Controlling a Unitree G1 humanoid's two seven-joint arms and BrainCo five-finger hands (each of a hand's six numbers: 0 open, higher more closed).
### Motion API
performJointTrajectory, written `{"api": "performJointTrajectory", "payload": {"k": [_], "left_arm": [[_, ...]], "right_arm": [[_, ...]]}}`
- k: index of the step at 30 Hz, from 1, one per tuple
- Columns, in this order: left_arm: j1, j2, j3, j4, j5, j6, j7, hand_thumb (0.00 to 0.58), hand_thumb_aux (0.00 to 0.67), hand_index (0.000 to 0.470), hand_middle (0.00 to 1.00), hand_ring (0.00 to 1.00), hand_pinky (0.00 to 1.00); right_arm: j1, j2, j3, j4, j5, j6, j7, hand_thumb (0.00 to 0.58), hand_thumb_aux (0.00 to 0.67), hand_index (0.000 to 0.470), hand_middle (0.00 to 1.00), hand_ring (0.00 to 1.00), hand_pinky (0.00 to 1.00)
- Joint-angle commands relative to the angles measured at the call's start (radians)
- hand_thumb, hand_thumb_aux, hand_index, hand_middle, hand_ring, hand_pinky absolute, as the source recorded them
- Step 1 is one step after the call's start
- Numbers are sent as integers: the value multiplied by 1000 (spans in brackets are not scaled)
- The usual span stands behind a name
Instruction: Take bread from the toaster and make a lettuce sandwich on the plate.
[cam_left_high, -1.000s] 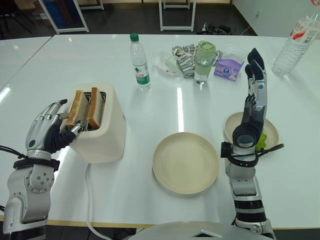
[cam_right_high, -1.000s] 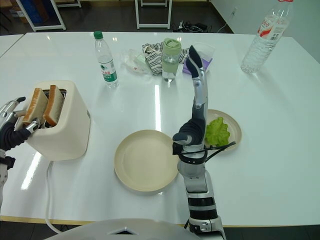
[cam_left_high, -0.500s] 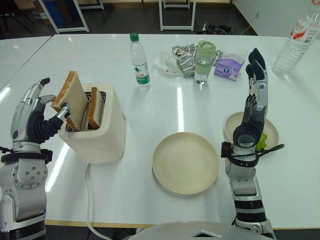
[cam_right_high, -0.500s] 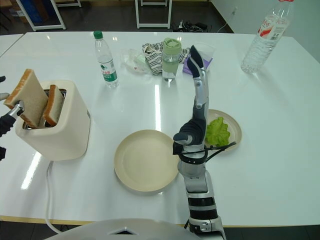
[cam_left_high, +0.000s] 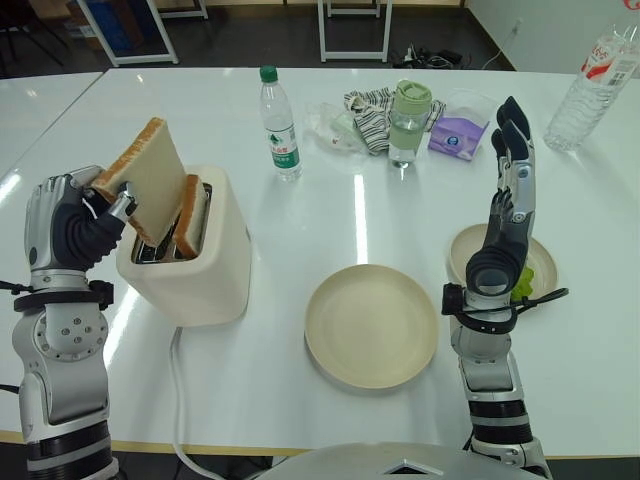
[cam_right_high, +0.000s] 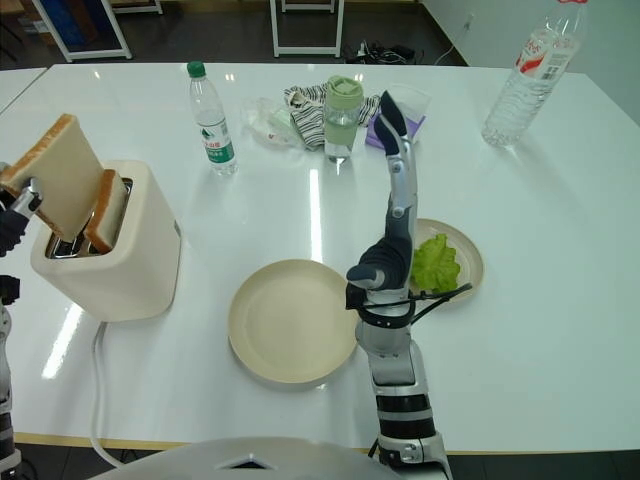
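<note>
Print on the water bottle seems unreadably small.

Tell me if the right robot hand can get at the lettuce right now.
Probably yes. The right robot hand stands upright, open and empty, close by the lettuce on its small plate; nothing lies between them, so it would likely only need to tip down.

Cream toaster; bread slice above toaster, pale crumb, tan crust; plate right of toaster, cream; lettuce, green; cloth beyond toaster, dark-and-white striped; table, white
</note>
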Motion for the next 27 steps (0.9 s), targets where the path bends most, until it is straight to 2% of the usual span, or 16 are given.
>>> {"api": "performJointTrajectory", "payload": {"k": [1,8,13,17,21,27], "left_arm": [[-42,-15,14,36,-15,-16,48,580,670,470,1000,1000,1000],[-80,-24,16,23,-43,-53,86,580,670,470,1000,1000,1000],[-146,-34,14,-121,-118,-59,62,580,670,470,1000,1000,1000],[-224,-87,-101,-240,-231,22,-16,580,670,470,1000,1000,1000],[-243,-167,-240,-337,-322,109,-82,580,670,470,1000,1000,1000],[-138,-306,-515,-308,-386,217,-164,580,670,470,1000,1000,1000]], "right_arm": [[-15,3,2,13,7,0,-1,0,0,0,0,0,0],[-17,4,5,19,5,-2,-2,0,0,0,0,0,0],[-34,4,3,37,8,-6,-6,0,0,0,0,0,0],[-57,2,-10,56,10,-12,-18,0,0,0,0,0,0],[-77,-5,-27,66,15,-18,-30,0,0,0,0,0,0],[-102,-26,-100,52,42,-11,-51,0,0,0,0,0,0]]}}
